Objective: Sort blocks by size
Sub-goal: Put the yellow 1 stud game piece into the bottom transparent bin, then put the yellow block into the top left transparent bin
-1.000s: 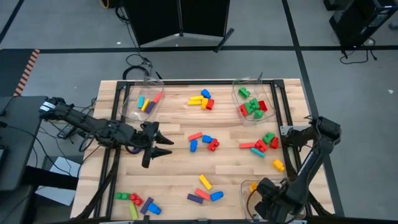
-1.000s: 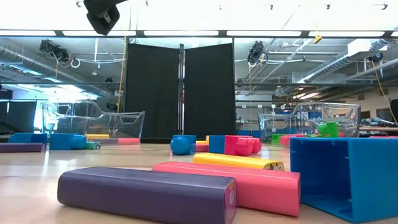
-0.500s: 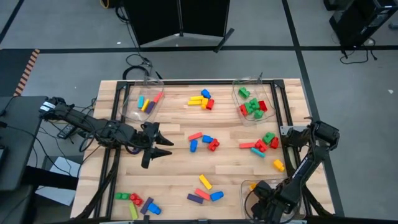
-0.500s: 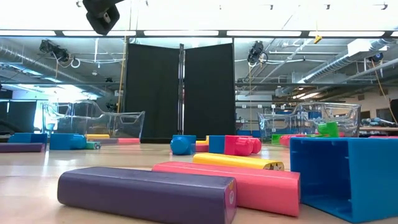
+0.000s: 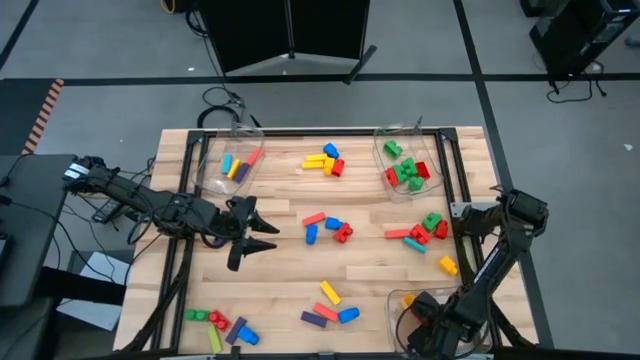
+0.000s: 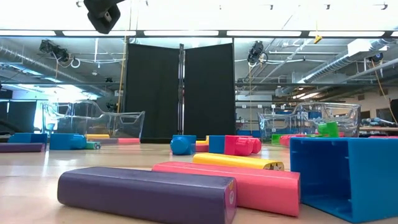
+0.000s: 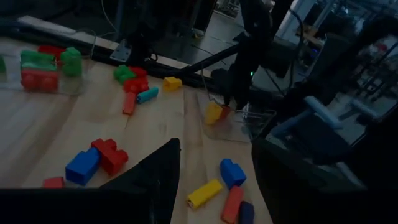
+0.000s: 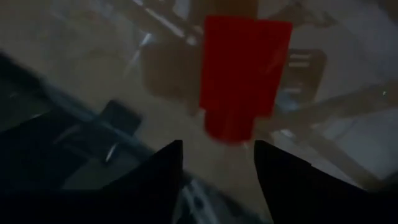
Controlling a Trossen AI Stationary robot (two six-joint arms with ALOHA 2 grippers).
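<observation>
The right gripper [image 5: 428, 330] is down at the near right corner of the table, over a small clear bin [image 7: 239, 121] that already has a yellow stub [image 7: 214, 112] in it, which looks to me like the place chosen for the short pieces. Through its wrist camera a red block [image 8: 244, 74] sits just ahead of the two dark fingers [image 8: 155, 180]; they stand apart, with a clear gap between them, and the block seems to be beyond their tips rather than pinched, so I judge it freshly let go or about to drop, though I cannot tell if anything touches it. The left gripper [image 5: 255, 238] waits above the left-middle of the table with its fingers spread wide and nothing between them. The rest of the blocks are scattered: a yellow, blue and red cluster [image 5: 325, 160] at the far middle, a red and blue group [image 5: 328, 228] in the centre, a red and green bunch [image 5: 425, 230] to the right, long purple and pink bars [image 6: 180, 186] near the front edge. Two far bins seem to set the scheme: the left far bin [image 5: 215, 172] holds longer bars, the right far bin [image 5: 428, 185] holds chunky red and green bricks.
</observation>
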